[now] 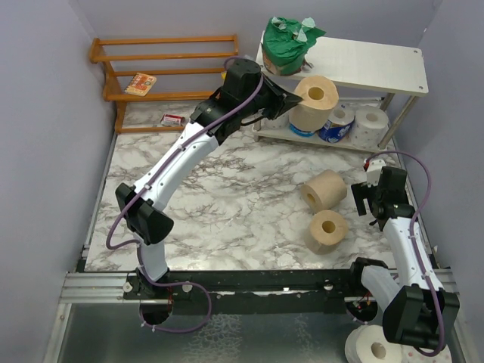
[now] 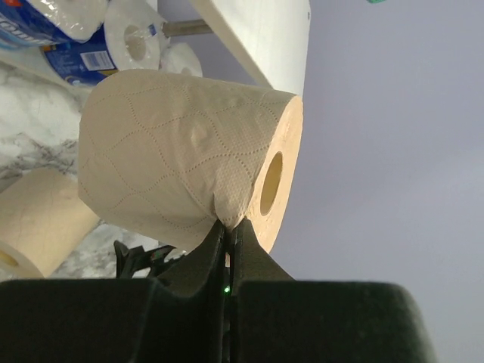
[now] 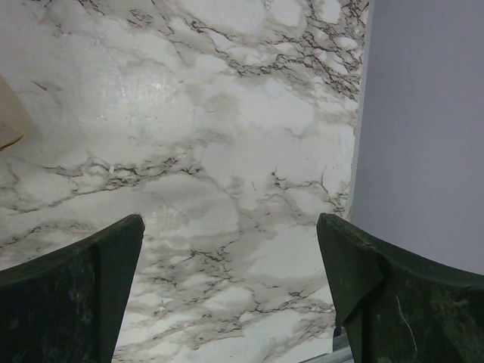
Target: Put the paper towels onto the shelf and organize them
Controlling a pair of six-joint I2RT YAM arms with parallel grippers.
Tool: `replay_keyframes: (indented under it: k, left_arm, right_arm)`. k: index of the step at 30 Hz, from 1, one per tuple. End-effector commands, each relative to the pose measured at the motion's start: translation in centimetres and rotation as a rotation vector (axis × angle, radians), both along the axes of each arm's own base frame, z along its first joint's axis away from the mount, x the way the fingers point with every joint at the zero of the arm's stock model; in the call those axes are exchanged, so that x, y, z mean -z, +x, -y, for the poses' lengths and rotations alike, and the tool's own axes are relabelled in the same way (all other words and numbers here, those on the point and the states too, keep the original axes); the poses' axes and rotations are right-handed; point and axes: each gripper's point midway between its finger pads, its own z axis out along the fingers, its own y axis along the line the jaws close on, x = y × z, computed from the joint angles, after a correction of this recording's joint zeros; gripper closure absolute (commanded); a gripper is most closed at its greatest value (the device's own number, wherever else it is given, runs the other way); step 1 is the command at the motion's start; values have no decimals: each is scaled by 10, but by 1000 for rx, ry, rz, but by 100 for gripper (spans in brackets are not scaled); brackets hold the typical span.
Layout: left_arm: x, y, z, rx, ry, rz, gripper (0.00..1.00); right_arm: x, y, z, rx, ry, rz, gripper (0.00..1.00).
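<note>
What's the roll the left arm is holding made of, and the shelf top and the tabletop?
Tan roll: soft, unbleached-looking paper, quilted emboss visible. Shelf top: matte white board, probably laminate or painted wood. Tabletop: marble pattern with sheen; stone or printed film, cannot tell.

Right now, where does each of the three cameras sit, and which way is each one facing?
Top external: above and behind the bases, looking down on the table; both arms show.
Left wrist: on the left wrist, looking along the shut left gripper at the tan roll it pinches, with the shelf beyond.
Right wrist: on the right wrist, looking down between the open right gripper at the table and wall.
Shared: top and left wrist both show the tan roll, the shelf and a blue-wrapped roll.
</note>
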Motion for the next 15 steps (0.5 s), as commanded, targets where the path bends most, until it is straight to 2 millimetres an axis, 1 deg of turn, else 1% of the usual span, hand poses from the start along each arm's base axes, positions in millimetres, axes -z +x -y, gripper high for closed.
replay_keyframes:
  k: [1, 6, 8, 10, 15]
  left_arm:
    - [-62, 2, 11, -77, -142, 113, 100]
    - [-83, -2, 21, -73, -167, 185, 100]
    - [-90, -1, 22, -76, -179, 206, 100]
    - [-99, 0, 22, -84, -192, 230, 100]
    - [-111, 11, 22, -120, -203, 307, 100]
  right_arm:
    - [-1, 5, 0, 3, 7, 25, 0]
    - [-2, 5, 0, 2, 8, 27, 0]
    - [-2, 5, 0, 1, 7, 26, 0]
    - [-2, 5, 0, 1, 8, 26, 0]
    - [-1, 5, -1, -4, 12, 25, 0]
